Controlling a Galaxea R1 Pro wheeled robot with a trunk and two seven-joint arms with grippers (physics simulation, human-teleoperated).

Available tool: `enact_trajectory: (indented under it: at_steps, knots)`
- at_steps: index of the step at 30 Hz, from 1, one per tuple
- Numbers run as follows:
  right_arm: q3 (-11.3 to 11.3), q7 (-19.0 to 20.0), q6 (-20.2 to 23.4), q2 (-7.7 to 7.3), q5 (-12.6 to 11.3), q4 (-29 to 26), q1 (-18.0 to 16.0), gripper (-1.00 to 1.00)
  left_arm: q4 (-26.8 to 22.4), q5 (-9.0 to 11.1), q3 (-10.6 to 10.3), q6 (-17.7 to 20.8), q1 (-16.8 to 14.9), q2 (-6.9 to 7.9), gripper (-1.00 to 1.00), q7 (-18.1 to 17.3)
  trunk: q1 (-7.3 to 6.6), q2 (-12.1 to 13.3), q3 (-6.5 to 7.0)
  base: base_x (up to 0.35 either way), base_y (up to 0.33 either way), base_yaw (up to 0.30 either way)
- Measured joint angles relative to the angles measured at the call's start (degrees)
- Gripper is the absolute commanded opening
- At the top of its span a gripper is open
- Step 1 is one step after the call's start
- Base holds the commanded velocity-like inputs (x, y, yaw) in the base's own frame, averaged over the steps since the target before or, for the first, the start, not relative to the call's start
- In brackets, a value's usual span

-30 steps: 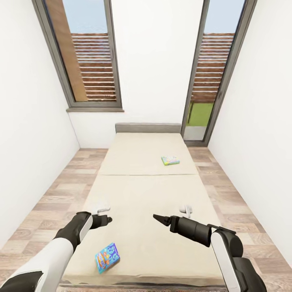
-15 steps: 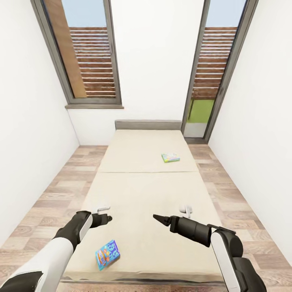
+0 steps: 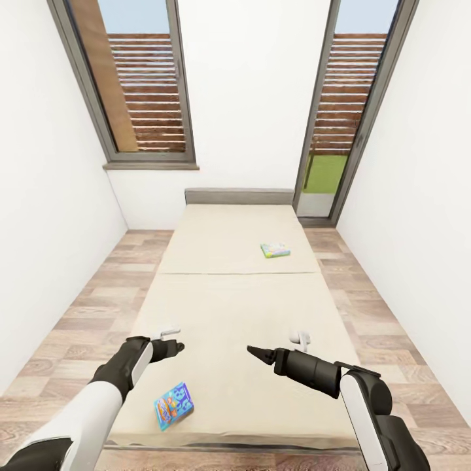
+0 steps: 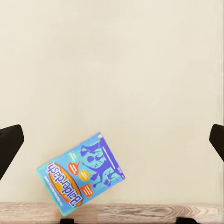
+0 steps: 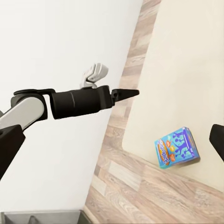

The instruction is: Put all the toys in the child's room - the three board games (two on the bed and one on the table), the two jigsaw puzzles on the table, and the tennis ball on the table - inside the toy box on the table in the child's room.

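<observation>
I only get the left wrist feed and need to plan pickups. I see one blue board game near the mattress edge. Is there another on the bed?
Observer: Yes. A second board game lies on the far section of the bed, toward its right side, short of the headboard.
Operator: Is the other arm carrying anything?
Observer: No. The right gripper hovers over the near section, open and empty.

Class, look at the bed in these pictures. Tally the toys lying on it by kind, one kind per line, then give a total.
Board games: 2, a blue one near the foot of the bed and a green-edged one on the far section of the mattress.
Jigsaw puzzles: 0
Tennis balls: 0
Total: 2 toys on the bed.
</observation>
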Motion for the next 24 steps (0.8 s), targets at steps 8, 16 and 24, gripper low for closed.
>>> enact_trajectory:
  at_steps: [8, 16, 24]
  knots:
    - [-0.05, -0.02, -0.05, 0.00, 0.00, 0.00, 0.00, 1.00, -0.83, -0.47, -0.59, -6.50, -0.03, -1.71, 1.00, 0.43, 0.00, 0.00, -0.75, 0.000, 0.000, 0.000]
    - [-0.06, -0.06, -0.08, 0.00, 0.00, 0.01, 0.00, 1.00, 0.52, -0.57, -0.63, -11.10, -0.03, -2.06, 1.00, 0.98, 0.00, 0.00, -1.51, 0.000, 0.000, 0.000]
    - [-0.06, -0.06, -0.08, 0.00, 0.00, 0.01, 0.00, 1.00, 0.93, -0.61, -0.72, -12.05, -0.03, -2.13, 1.00, 1.25, 0.00, 0.00, -2.26, 0.000, 0.000, 0.000]
